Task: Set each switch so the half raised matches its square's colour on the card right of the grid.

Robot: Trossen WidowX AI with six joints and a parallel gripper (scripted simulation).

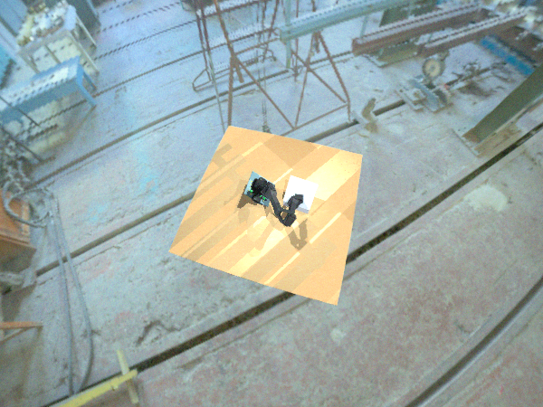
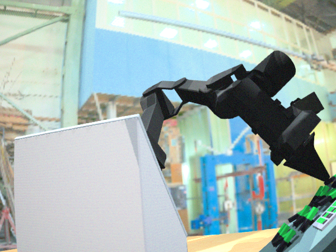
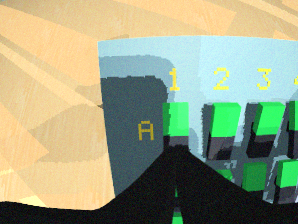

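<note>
The teal switch panel [image 1: 254, 175] [image 2: 302, 241] [image 3: 195, 55] carries rows of green and dark grey switches. My gripper [image 2: 328, 180] [image 3: 174, 155] is shut and empty, its tips at the near, dark grey half of switch A1 [image 3: 176, 119]; whether they press it cannot be told. Switch A2 [image 3: 225, 120] and switch A3 [image 3: 269, 119] show green on their far halves and dark grey on their near halves. The fingers hide much of row B and the rows nearer the arm. The small card [image 2: 316, 225] shows partly, with green and dark squares; its full pattern is not readable.
A white box [image 1: 301, 190] [image 2: 78, 182] stands beside the arm on the wooden table top [image 1: 312, 271]. The arm reaches from beside the box over the panel and hides part of it in the top view.
</note>
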